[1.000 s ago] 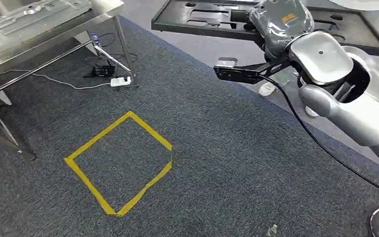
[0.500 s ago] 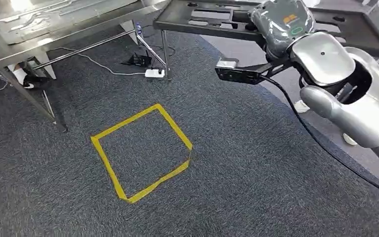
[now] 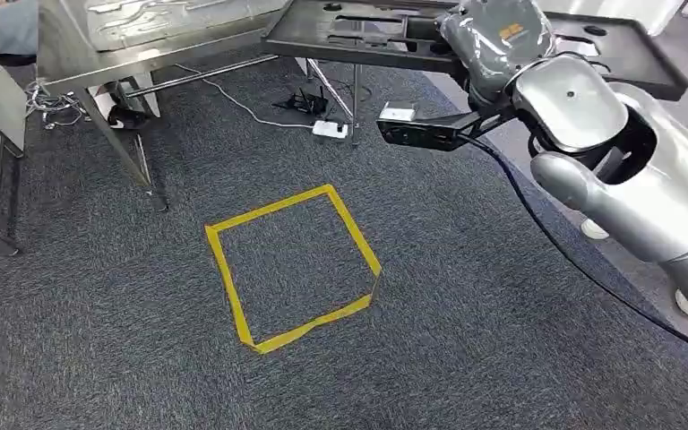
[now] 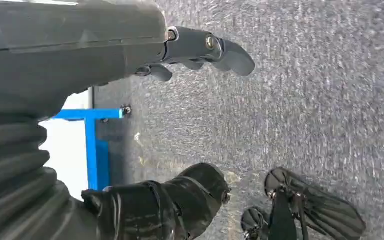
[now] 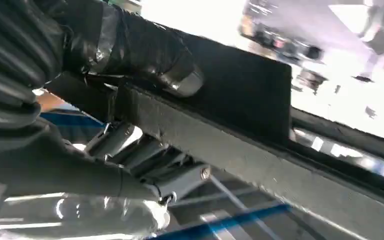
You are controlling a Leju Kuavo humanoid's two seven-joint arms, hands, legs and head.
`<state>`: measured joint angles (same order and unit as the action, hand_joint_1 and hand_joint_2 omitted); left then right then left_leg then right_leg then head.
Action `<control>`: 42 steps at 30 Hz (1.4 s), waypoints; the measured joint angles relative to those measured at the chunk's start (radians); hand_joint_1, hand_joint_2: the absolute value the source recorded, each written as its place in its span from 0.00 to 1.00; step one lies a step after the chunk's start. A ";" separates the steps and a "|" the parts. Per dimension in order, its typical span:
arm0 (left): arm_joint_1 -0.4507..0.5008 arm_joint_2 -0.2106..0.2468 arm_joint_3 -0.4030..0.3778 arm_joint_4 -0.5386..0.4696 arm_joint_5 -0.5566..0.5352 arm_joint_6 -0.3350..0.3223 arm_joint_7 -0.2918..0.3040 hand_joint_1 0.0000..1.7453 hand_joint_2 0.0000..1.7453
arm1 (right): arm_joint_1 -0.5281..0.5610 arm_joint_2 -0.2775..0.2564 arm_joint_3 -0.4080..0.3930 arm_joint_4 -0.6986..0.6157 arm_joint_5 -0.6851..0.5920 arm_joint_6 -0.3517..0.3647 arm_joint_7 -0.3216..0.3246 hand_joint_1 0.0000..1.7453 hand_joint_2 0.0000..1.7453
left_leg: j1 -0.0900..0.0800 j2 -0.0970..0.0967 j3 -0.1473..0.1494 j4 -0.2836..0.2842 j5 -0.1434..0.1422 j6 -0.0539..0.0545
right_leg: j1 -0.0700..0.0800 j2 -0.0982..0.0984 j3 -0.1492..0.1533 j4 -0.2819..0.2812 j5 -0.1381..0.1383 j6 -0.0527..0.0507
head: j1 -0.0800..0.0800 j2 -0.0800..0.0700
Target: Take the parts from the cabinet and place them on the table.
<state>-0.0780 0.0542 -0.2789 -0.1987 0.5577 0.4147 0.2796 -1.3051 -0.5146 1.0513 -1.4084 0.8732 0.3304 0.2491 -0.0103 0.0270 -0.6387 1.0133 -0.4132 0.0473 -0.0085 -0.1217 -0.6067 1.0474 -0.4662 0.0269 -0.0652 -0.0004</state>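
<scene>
Since the 2 earlier head pictures the whole scene has swung: the camera has turned, so the steel tabletop (image 3: 188, 36) now spans the 11 to 12 o'clock edge, while the right hand (image 3: 493, 40) goes on holding the black part tray (image 3: 358, 36) as before. That tray, the task's thing, is carried level in the air at 12 to 1 o'clock, its near rim running from above the table leg out to the far right; its left end overlaps the tabletop's right end in the head view, though whether they touch cannot be told. In the right wrist view the fingers (image 5: 145, 155) are curled under the tray's rim and the thumb (image 5: 145, 47) lies pressed on top, clamping the edge. The silver right arm (image 3: 627, 179) comes in from 4 o'clock, elbow bent, with a black cable (image 3: 573, 260) hanging from the wrist camera (image 3: 421, 130). Below, grey carpet (image 3: 98, 340) lies open from 6 to 9 o'clock, marked by a square of yellow tape (image 3: 291, 269) near the middle. A white power strip (image 3: 330, 129) and cords lie under the table between its legs. The left hand (image 4: 130, 60) hangs over carpet, its fingers (image 4: 220, 50) apart and holding nothing. A grey chair seat sits at 10 o'clock.
</scene>
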 joint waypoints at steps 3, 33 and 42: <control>-0.006 0.000 -0.003 0.000 0.000 0.001 0.000 0.00 1.00 | -0.005 0.000 -0.002 0.004 0.000 -0.002 0.000 1.00 1.00 | 0.000 -0.029 0.005 -0.005 0.003 0.011 | -0.003 0.105 -0.080 0.171 -0.085 0.004 | 0.012 0.000; 0.002 -0.002 -0.012 0.000 0.008 -0.045 -0.035 0.00 1.00 | -0.019 0.008 -0.002 0.017 0.014 -0.011 -0.025 1.00 1.00 | 0.021 -0.023 -0.001 -0.002 0.002 -0.015 | -0.016 0.106 -0.039 0.102 -0.071 0.020 | 0.013 0.000; -0.001 -0.002 -0.013 0.000 0.007 -0.052 -0.043 0.00 1.00 | -0.008 0.002 -0.002 0.018 0.016 -0.011 -0.026 1.00 1.00 | 0.006 -0.056 0.013 0.024 -0.032 -0.020 | -0.001 0.128 -0.032 -0.015 0.045 -0.006 | 0.012 0.000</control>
<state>-0.0794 0.0523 -0.2914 -0.1987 0.5646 0.3624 0.2369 -1.3128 -0.5123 1.0498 -1.3901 0.8888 0.3189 0.2232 -0.0038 -0.0288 -0.6260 1.0370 -0.4451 0.0273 -0.0093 0.0063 -0.6385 1.0319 -0.4214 0.0204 -0.0530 -0.0004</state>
